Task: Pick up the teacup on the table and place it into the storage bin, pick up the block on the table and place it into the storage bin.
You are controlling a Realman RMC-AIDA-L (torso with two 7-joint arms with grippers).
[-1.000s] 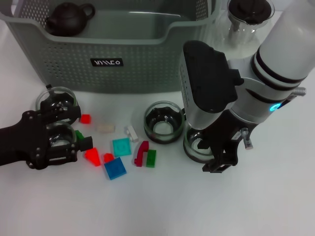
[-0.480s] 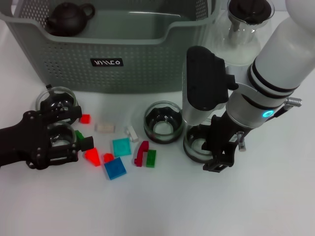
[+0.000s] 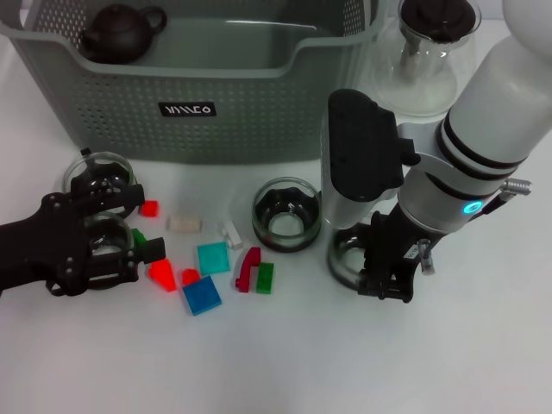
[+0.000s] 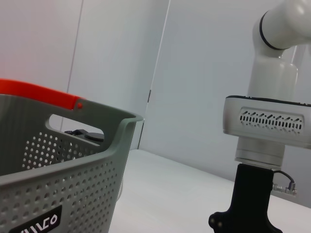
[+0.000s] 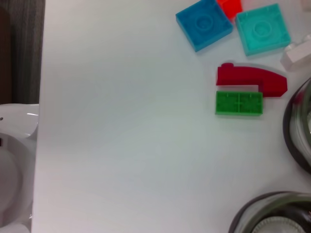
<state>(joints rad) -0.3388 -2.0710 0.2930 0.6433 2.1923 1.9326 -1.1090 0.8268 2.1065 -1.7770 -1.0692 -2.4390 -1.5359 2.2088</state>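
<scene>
Black right gripper [image 3: 385,269] stands over a clear glass teacup [image 3: 347,257] just right of another glass cup [image 3: 286,213], fingers straddling its rim, grip uncertain. Left gripper [image 3: 116,243] lies by scattered coloured plastic blocks [image 3: 207,276]; its jaws are wide open. Grey-green perforated storage bin [image 3: 241,103] sits behind.

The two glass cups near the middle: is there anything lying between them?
No. In the head view the middle teacup and the teacup under the right gripper stand side by side, only bare table between.
</scene>
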